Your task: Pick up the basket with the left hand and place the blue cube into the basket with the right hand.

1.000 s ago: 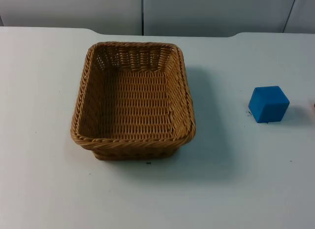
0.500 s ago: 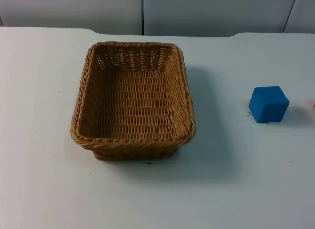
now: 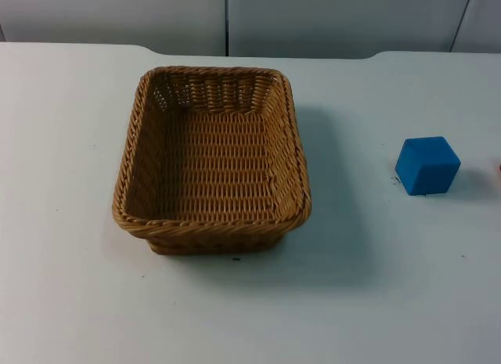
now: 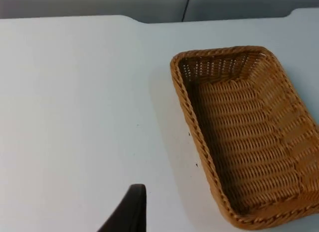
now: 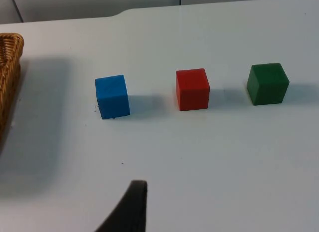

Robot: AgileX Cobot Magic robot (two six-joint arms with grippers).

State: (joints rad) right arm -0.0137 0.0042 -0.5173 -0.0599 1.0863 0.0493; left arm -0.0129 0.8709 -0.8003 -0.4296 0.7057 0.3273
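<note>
Basket (image 3: 211, 160) of stiff woven wicker sat empty on the desk (image 3: 70, 301), probably light, and best pinched over a side rim. Blue cube (image 3: 427, 166) lay well to its right, rigid with flat faces that suit a squeeze; a red cube (image 5: 192, 89) and green cube (image 5: 267, 84) stood beyond it. Nothing on the desk had moved since the earlier frames. Left gripper (image 4: 127, 212) was moving and right gripper (image 5: 127, 208) waited, both well back from the basket; I cannot tell whether either was spread.

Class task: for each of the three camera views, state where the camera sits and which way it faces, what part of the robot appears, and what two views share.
Top view: fixed above, looking down and forward at basket and blue cube.
Left wrist view: on the left arm, facing the basket; a black fingertip shows.
Right wrist view: on the right arm, facing blue, red and green cubes.
All three share the basket.
</note>
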